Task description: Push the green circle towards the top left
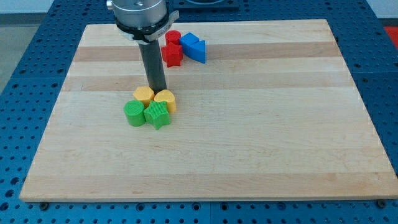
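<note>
Tool's bare rod tip (pixel 158 89), nothing to pinch, sits just behind the yellow blocks; green round plastic block (pixel 133 114) remains mid-frame, unpushed.

A pale wooden board (pixel 249 143) is lying flat across the middle of the scene, its planks running from the view's left to the view's right in alternating lighter and darker bands of grain. Beneath it, a blue perforated surface (pixel 25 93) is showing on all four sides, its regular rows of small holes catching soft glints of light. Even, diffuse lighting is falling from above, casting only faint, short shadows on the wood. In the view's upper corners, some indistinct background (pixel 280 7) is sitting beyond the blue surface, too cropped to make out further.
</note>
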Robot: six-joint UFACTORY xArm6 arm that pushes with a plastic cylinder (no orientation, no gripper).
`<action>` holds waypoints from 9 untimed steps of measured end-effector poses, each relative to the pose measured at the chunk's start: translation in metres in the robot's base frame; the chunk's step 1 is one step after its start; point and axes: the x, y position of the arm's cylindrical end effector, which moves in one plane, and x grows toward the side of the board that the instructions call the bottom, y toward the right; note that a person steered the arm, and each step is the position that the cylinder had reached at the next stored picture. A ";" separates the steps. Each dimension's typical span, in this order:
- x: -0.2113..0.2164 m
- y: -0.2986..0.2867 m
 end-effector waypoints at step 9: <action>0.105 -0.034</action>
